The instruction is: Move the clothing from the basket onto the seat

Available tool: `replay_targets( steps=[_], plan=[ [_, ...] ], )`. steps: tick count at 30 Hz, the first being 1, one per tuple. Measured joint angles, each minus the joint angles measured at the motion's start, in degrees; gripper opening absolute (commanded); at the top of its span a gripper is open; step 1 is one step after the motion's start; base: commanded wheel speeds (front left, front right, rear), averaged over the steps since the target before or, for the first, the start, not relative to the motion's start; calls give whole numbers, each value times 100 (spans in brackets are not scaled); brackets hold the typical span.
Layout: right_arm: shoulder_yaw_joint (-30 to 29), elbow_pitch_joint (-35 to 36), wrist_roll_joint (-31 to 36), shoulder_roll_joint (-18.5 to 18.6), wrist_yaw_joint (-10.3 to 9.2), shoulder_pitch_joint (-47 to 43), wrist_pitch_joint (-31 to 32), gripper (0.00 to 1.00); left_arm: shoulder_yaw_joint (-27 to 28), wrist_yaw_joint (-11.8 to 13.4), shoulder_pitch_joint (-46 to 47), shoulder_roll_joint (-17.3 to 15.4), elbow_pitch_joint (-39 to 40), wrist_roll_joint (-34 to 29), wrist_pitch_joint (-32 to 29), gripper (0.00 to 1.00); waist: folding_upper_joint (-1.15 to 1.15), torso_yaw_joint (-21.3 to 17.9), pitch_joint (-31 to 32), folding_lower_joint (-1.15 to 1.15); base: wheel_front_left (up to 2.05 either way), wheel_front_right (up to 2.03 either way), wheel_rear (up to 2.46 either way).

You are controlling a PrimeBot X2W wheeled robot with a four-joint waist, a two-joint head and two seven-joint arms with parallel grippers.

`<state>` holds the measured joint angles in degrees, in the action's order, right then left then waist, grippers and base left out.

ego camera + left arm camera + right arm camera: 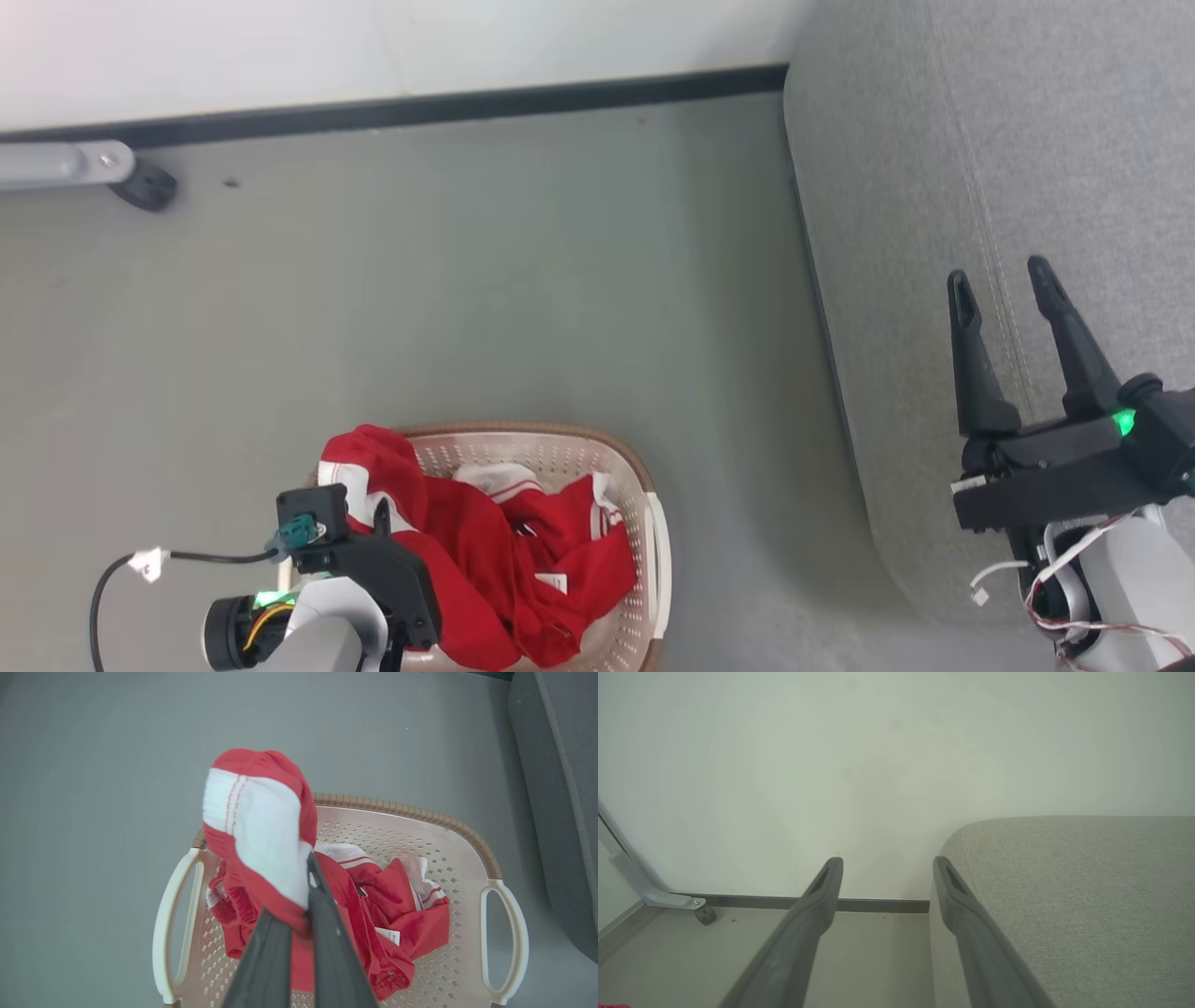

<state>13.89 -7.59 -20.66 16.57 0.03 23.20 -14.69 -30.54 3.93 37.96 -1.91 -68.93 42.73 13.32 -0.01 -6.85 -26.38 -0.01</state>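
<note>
Currently the left tool (299,912) is clamped on a fold of the red clothing (261,812); the rest lies in the basket (411,812) beyond its tips. Risk: the thin pinch may slip, or trailing cloth may snag the rim and drag the basket. The right tool (999,273) stands apart, empty, at the seat (1027,140), well right of the left tool.

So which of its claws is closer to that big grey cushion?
Right. The right gripper hangs open by the edge of the seat; the left gripper is across the floor at the basket, shut on the red and white clothing.
</note>
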Motion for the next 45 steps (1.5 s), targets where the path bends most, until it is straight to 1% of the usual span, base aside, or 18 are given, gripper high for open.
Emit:
replay_targets(
  steps=[4, 7, 9, 14, 18, 22, 27, 30, 35, 38, 43, 45],
  plan=[
    [10, -89, -5, -1, 0, -163, 0, 100, 91, -96, -109, 3, 102, 13, 52, 0, 0, 112, 278, 0, 0, 0, 0],
    [12, -167, -53, -1, 0, -290, 0, 100, 158, -100, -179, -10, 240, 15, 78, 0, 0, 192, 485, 0, 0, 0, 0],
    [12, -219, -55, -2, 0, -377, 0, 100, 196, -149, -265, -29, 324, 15, 93, 0, 0, 242, 616, 0, 0, 0, 0],
    [13, -311, -62, -5, 0, -590, 0, 100, 289, -148, -518, -209, 694, 2, 93, 0, 0, 354, 940, -1, 0, 0, 0],
    [-10, -360, -111, -3, -4, -831, 0, 100, 396, -140, -694, -286, 1085, -58, 93, 0, 0, 433, 1190, -1, 0, 0, 0],
    [7, -382, -116, -12, -10, -981, 0, 100, 520, -22, -905, -434, 1500, -142, 94, 0, 0, 503, 1417, -1, 0, 0, 0],
    [13, -393, -134, -25, -36, -1145, 0, 100, 646, 67, -1191, -541, 2130, -380, 94, 0, 0, 567, 1676, 0, 0, 0, 0],
    [23, -394, -159, -27, -54, -1298, 1, 100, 720, 113, -1304, -558, 2582, -482, 94, 0, 0, 602, 1814, 0, 0, 0, 0],
    [58, -377, -160, -51, -60, -1424, 8, 100, 864, 169, -1535, -682, 3370, -746, 97, 0, 0, 652, 2010, 0, 0, 0, 0],
    [56, -371, -170, -52, -89, -1513, 40, 100, 932, 213, -1655, -692, 3864, -860, 97, 0, 0, 678, 2108, 0, 0, 0, 0],
    [54, -330, -176, -55, -113, -1637, 52, 100, 1005, 214, -1718, -700, 4698, -1105, 98, 0, 0, 731, 2240, 0, 0, 0, 0],
    [57, -319, -176, -55, -114, -1665, 55, 100, 1015, 214, -1717, -703, 4853, -1138, 98, 0, 0, 742, 2262, 0, 0, 0, 0]
  ],
)
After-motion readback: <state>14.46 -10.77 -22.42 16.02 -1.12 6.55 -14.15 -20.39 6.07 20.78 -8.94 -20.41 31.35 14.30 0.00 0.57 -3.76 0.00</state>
